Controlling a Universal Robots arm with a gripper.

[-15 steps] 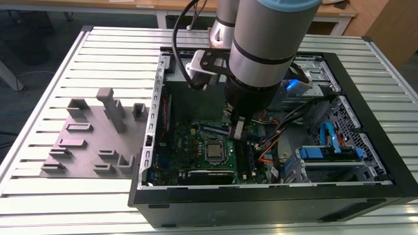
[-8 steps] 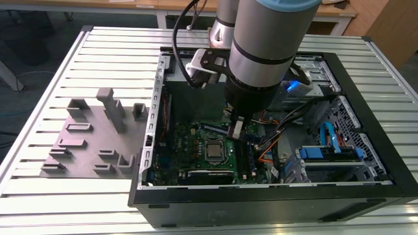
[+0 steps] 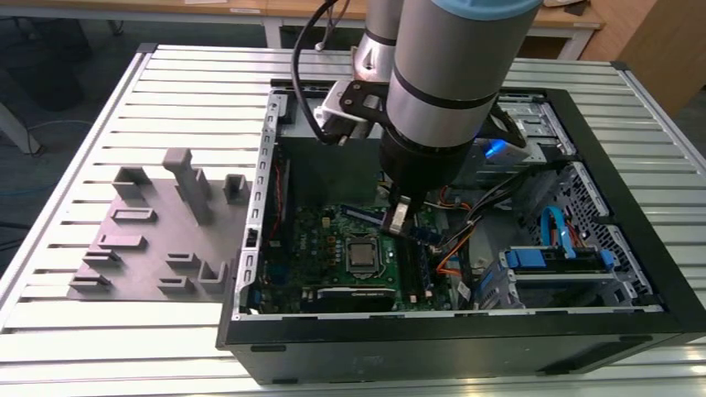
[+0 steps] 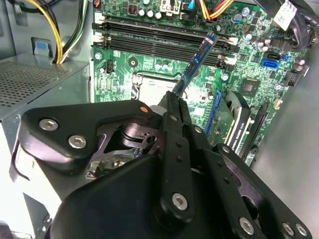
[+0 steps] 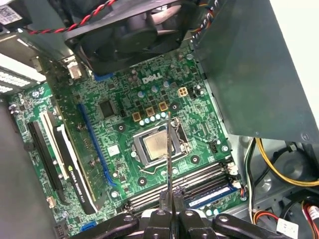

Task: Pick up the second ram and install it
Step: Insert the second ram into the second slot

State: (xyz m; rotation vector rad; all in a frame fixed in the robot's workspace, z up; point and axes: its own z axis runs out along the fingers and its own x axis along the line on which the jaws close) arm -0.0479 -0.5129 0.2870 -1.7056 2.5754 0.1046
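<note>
An open computer case [image 3: 441, 351] lies on its side on a slatted metal table [image 3: 66, 124], filling the centre of the frame and the exterior view's right. A grey plastic rack [image 3: 165, 240] sits on the table at the exterior view's left, just beside the case. The robot arm [image 3: 441, 91] reaches down from the top of the frame into the case.

Its gripper [image 4: 173, 99] has the jaws clenched on the memory stick [image 4: 199, 57] — a thin, dark blue board, gripped near its middle. The stick hangs tilted in the air over the green motherboard [image 3: 320, 236], above the square processor socket [image 5: 155, 146].

In the second wrist view one end points toward the row of long black memory slots [image 4: 149, 37]. In the first wrist view it appears edge-on as a thin line — and another blue stick [image 5: 212, 195] already sits in one of the slots.
</note>
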